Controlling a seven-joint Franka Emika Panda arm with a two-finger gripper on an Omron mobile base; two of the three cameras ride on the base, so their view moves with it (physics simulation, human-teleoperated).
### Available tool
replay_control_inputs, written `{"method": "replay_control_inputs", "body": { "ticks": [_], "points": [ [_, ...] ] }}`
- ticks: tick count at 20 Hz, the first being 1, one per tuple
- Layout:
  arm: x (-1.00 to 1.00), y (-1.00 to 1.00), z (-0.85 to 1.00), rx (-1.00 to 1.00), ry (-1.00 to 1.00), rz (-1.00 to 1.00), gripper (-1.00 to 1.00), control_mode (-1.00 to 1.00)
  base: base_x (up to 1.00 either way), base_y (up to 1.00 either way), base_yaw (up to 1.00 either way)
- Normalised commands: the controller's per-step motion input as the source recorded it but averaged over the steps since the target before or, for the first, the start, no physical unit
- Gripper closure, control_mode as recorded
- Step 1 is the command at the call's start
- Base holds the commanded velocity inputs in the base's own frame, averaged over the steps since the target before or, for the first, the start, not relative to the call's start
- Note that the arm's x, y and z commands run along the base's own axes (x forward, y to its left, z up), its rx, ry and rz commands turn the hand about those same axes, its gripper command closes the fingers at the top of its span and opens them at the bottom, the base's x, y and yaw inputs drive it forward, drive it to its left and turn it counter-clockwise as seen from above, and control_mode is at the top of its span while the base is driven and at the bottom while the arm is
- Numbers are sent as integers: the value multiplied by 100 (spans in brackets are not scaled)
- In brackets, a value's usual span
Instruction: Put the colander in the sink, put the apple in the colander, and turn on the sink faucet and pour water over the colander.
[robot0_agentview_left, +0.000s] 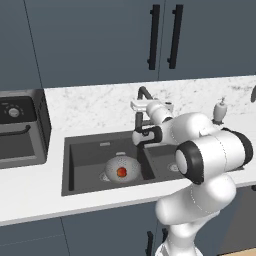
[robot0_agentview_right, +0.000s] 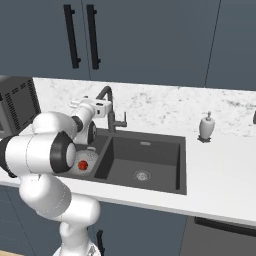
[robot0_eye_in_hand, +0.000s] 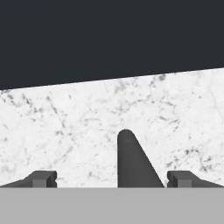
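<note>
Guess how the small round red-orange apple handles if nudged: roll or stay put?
The small round red-orange apple would likely roll readily, being round. It sits in the perforated light-grey metal colander, whose curved wall would probably send it back to the bottom. Its surface looks smooth, so possibly slippery for a pinch.

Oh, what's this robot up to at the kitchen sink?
It is washing fruit. The colander already sits in the left basin of the sink, with the apple inside it. The white arm now reaches toward the back of the sink, its gripper up by the faucet, jaws open and holding nothing. From the hand camera, a dark rod-like part of the faucet stands between the two fingertips. No water can be seen running, so turning the faucet on looks like what is left.
</note>
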Motion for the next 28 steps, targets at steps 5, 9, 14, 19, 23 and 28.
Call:
{"method": "replay_control_inputs", "body": {
  "ticks": [5, 9, 14, 19, 23, 28],
  "points": [
    [0, 24, 0, -1, 0, 0, -100, -100, 0, 0, 0],
    [0, 25, 0, 0, 0, 0, -100, -100, 0, 0, 0],
    [0, 33, 0, -1, 0, 0, -100, -100, 0, 0, 0],
    [0, 40, 0, -2, 0, -1, -100, -100, 0, 0, 0],
    [2, 44, 0, -2, 0, -2, -100, -100, 0, 0, 0],
    [8, 48, 0, -3, 0, -3, -100, -100, 0, 0, 0]
  ]
}}
